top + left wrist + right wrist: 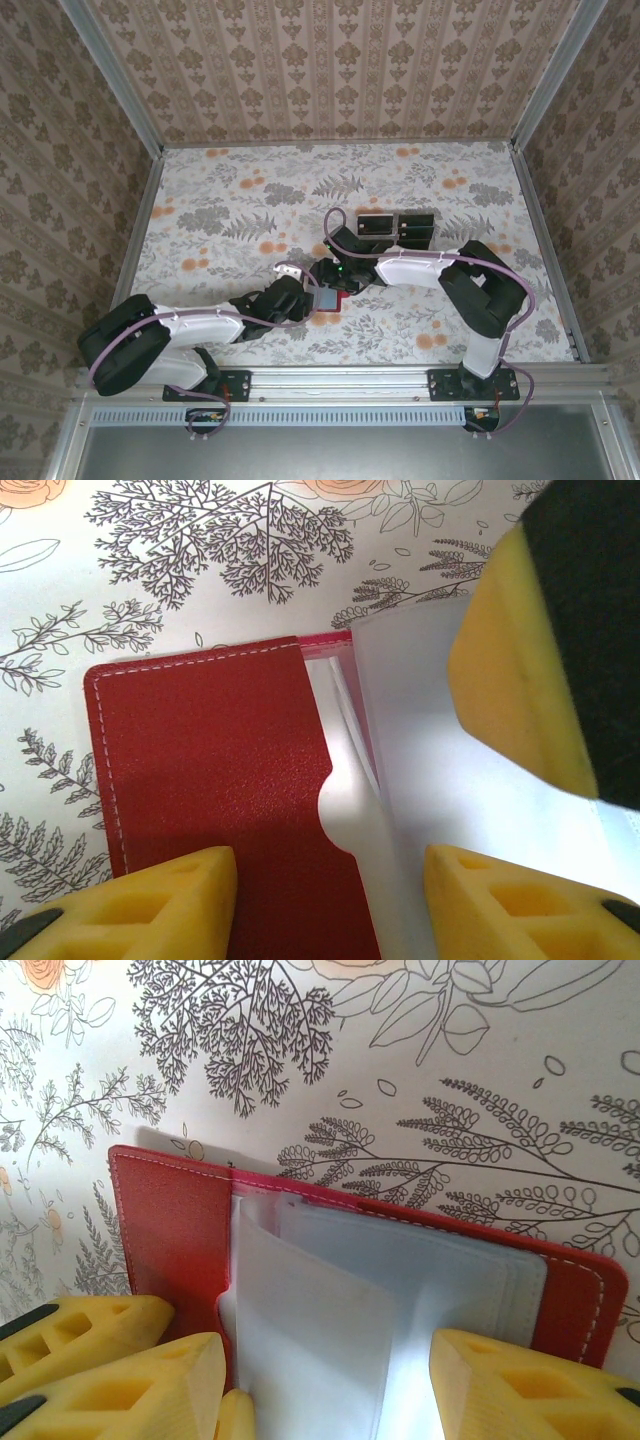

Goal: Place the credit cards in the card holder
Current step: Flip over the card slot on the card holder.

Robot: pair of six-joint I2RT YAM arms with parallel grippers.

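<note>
Both grippers met over the card holder (328, 300), which lay open toward the near middle of the table (230, 190), its red cover (200, 760) flat and its clear sleeves (400, 1290) fanned up from the spine. Neither tool carried a card; the credit cards (375, 226) sat farther back, well apart from the wallet. The left gripper (328, 858) bore down with one finger (150, 900) on the red cover and the other on the sleeves. Its jaws were about half open, though from so near it was hard to tell whether it pinched the holder or only pinned it. The right gripper (325, 1350) stood about half wide and empty, its fingers either side of a raised sleeve. The step in hand seemed to be readying a pocket. Doing it well likely meant a steady left hold, so the wallet could not slide on the patterned table. The right would part one sleeve only, at its open edge, without creasing it. Lifting too high risked flipping the cover shut; a low, gentle spread would leave a mouth wide enough for a card brought in flat.
</note>
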